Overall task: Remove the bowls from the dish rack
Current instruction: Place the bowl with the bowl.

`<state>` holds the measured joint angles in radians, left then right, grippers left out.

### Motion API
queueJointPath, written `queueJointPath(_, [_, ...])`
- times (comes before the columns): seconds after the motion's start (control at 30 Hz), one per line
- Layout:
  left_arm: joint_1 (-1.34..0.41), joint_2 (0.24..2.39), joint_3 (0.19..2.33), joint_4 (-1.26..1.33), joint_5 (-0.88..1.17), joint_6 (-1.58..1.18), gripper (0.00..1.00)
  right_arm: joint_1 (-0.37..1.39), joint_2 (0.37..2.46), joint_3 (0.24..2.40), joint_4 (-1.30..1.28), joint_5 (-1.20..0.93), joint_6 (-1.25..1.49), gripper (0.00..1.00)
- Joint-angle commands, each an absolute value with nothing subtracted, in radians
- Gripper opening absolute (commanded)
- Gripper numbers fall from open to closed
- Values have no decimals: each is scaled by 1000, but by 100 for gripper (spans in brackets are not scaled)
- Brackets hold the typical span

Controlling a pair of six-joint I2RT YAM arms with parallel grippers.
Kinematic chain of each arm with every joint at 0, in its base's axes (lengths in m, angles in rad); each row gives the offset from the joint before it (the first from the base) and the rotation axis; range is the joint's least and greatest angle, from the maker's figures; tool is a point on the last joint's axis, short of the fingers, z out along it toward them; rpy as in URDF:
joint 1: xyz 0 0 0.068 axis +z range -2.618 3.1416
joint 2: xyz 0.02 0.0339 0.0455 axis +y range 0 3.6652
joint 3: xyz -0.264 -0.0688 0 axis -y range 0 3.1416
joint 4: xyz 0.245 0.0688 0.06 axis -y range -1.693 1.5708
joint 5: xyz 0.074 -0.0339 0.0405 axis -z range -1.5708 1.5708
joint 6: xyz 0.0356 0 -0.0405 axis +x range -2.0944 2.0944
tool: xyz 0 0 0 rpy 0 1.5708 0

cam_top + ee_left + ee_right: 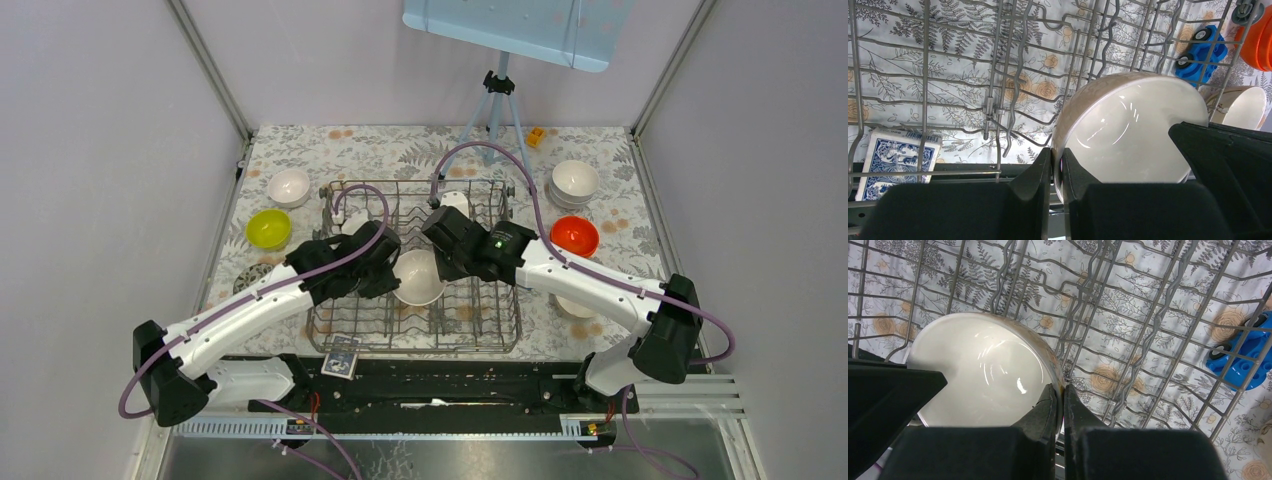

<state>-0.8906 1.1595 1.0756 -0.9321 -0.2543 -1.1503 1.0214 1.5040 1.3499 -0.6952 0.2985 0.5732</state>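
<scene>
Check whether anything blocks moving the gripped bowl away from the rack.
Nothing visible above the white bowl, its rim pinched by left gripper and right gripper. The dish rack is below it, so it can move sideways.

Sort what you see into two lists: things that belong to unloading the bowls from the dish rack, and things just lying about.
Job in hand: dish rack; beige bowl, pinched by left gripper and right gripper; lime bowl; orange-red bowl; stacked white bowls.
Lying about: card pack; tripod; small orange block.
</scene>
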Motion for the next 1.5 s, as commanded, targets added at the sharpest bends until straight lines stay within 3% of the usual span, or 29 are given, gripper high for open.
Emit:
queueJointPath(0.0, [-893,1148,1073,-902,-260,-1138,12,1025,1443,1364,-634,333,602,0])
queueJointPath(0.17, [-896,1158,1067,-879,-235,-1113,16,1025,1438,1367,-633,335,606,0])
queueJointPath(0.3, [-896,1151,1053,-858,-228,-1096,0,1024,1435,1360,-633,337,609,0])
queueJointPath(0.47, [-897,1134,1050,-846,-228,-1073,0,1023,1431,1344,-623,309,595,0])
queueJointPath(0.6, [-897,1124,1057,-844,-233,-1079,0,1023,1425,1340,-624,298,579,17])
queueJointPath(0.8, [-897,1124,1075,-838,-235,-1084,0,1023,1433,1344,-650,301,562,22])
queueJointPath(0.87, [-896,1124,1076,-834,-228,-1085,0,1023,1437,1341,-652,301,561,20])
queueJointPath(0.97, [-897,1123,1072,-826,-220,-1089,0,1023,1435,1336,-659,311,560,0])
queueJointPath(1.27, [-897,1125,1063,-776,-190,-1077,0,1023,1379,1332,-708,341,557,0])
queueJointPath(1.47, [-897,1142,1063,-714,-146,-1055,27,1023,1330,1310,-742,371,571,0])
